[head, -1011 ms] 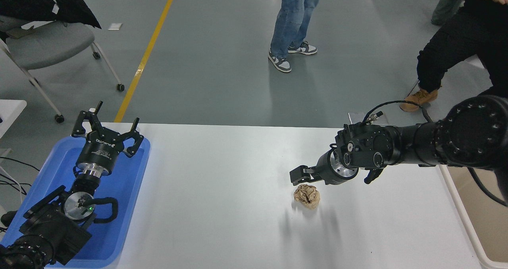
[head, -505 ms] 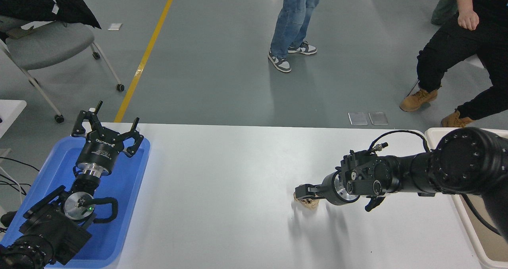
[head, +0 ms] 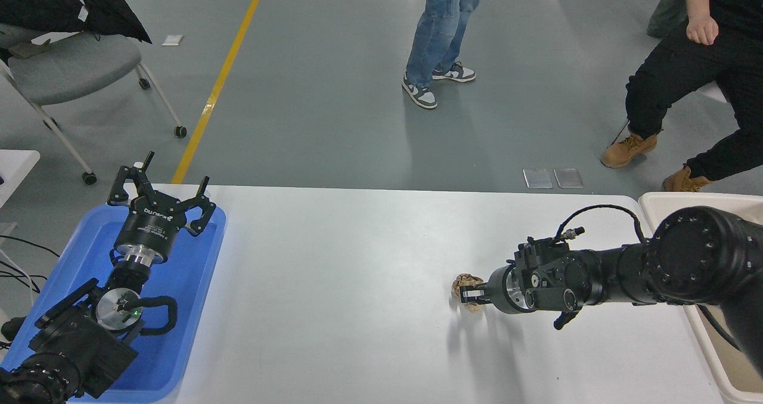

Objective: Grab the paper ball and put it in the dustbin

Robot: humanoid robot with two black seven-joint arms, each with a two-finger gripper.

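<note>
The paper ball [head: 464,282], a small crumpled tan wad, lies on the white table [head: 334,285] right of centre. My right gripper [head: 470,294] reaches in low from the right, and its fingers are closed around the ball at table level, hiding part of it. The dustbin [head: 733,199], a beige bin with a thick off-white rim, stands off the table's right end, mostly hidden behind my right arm. My left gripper [head: 160,187] is parked open over the blue tray at the lower left.
The shallow blue tray [head: 179,308] sits at the table's left end under the left arm. A person in jeans [head: 441,28] stands beyond the far edge. A seated person in black [head: 697,76] is at the top right. A grey chair [head: 71,64] stands at the top left.
My right gripper came down from just behind the ball to table level and closed on it. The arm came down and toward me, uncovering the dustbin's rim. The left arm stayed still.
</note>
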